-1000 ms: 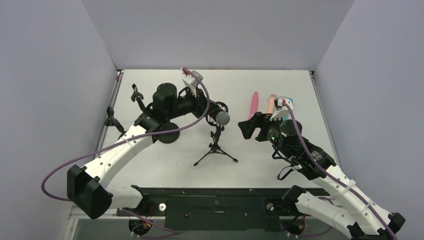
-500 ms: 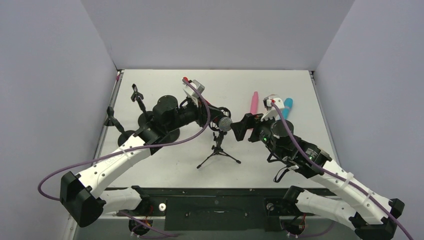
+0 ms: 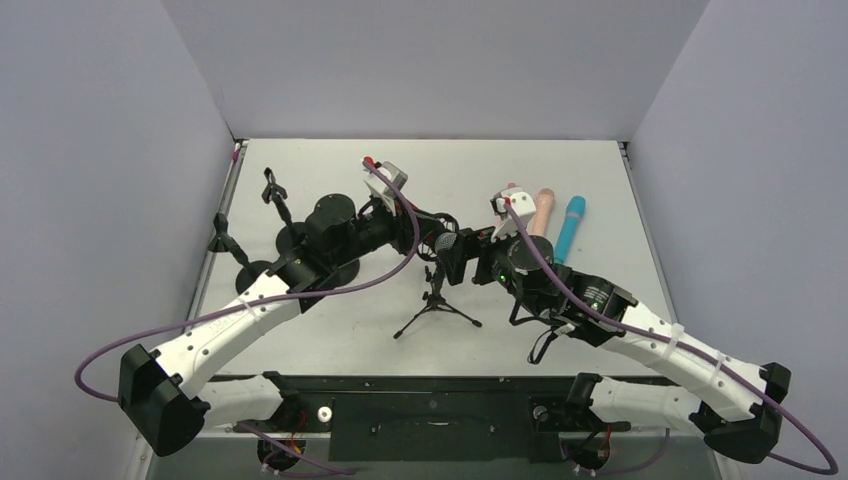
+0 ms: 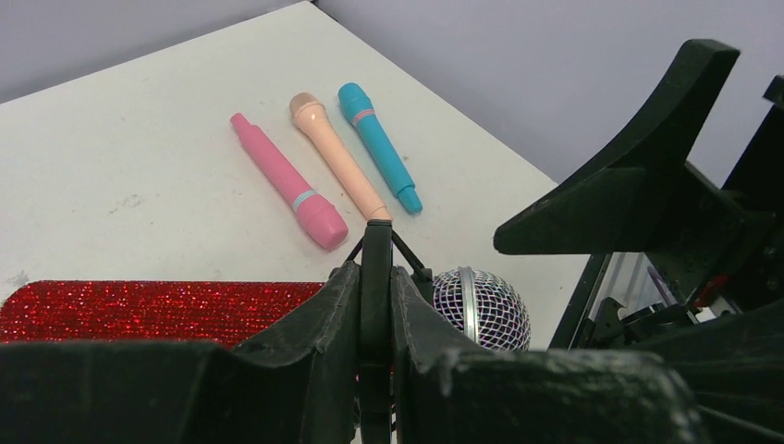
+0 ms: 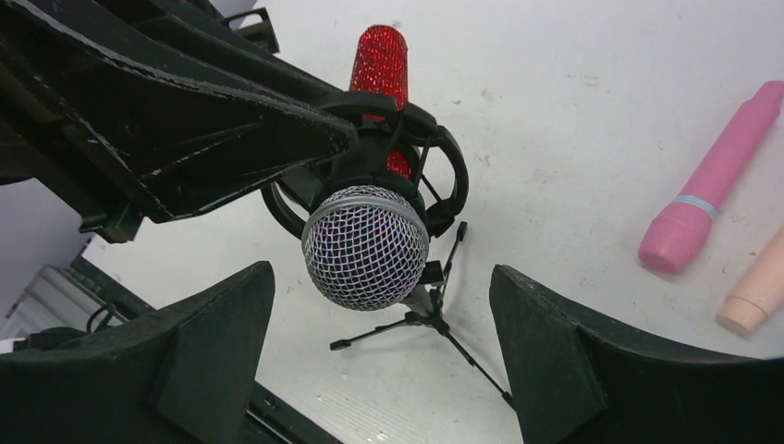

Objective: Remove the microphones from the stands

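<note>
microphone (image 5: 366, 245) sits in the black ring (image 5: 442, 185) on top of the little tripod stand (image 3: 436, 300). its mesh head faces my right end effector (image 5: 379, 277) and its red glitter body pokes out behind the ring. my left end effector (image 4: 374, 273) is pinched together on that ring, which i judge is there to steady the stand on the tabletop (image 3: 330, 170). my right end effector is spread wide, one finger on each side of the mesh head, neither touching it.

to do this well i'd close on the head gently and evenly, since the round mesh looks likely to slip. then i'd draw it out straight along the body's own line, not sideways, so the ring doesn't twist and the tripod doesn't tip. the left side has to brace firmly against that pull.
</note>
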